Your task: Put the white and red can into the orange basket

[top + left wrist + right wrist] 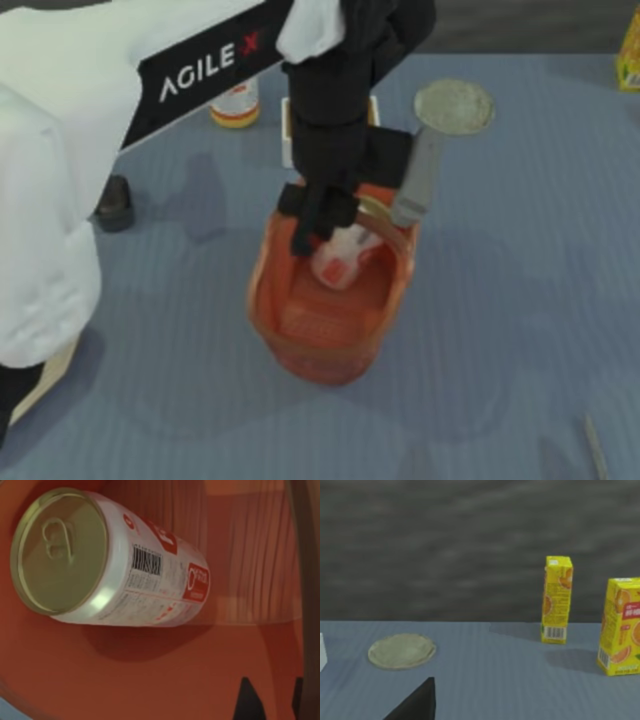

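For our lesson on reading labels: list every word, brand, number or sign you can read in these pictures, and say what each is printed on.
"AGILE X": white letters on the black band of the left arm.
Can, lying in the basket: a barcode and red patches with white lettering, too blurred to read.
Two yellow juice cartons: orange pictures, print too small to read.
Bottle: label unreadable.

Even, soft overhead light; faint shadows on table (520,300); close wrist view slightly blurred; no glare.
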